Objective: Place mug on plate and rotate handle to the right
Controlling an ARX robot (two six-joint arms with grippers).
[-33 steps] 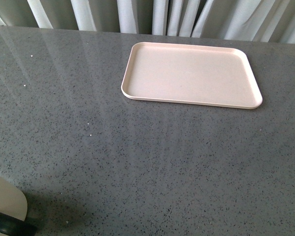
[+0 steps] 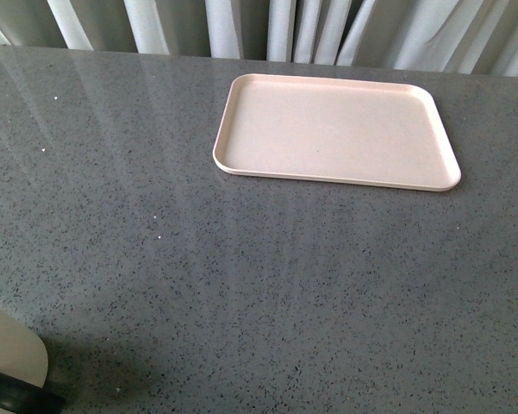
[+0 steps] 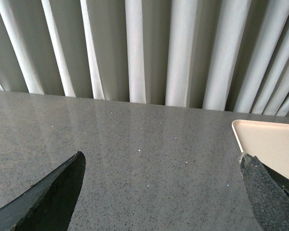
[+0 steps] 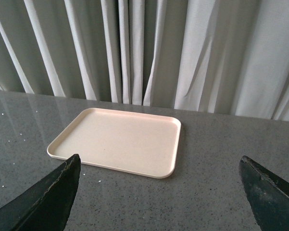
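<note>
One mug (image 2: 13,349), one plate (image 2: 336,129), one table (image 2: 241,285), two end effectors (image 3: 161,155) (image 4: 159,157)

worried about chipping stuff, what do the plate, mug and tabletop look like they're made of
The plate is probably plastic or melamine: matte pale pink, thin moulded rim, no glare. The mug is likely glazed ceramic, with a smooth cream-white wall, though only a corner shows. The table looks like polished speckled grey stone or composite; it faintly mirrors the curtains.
</note>
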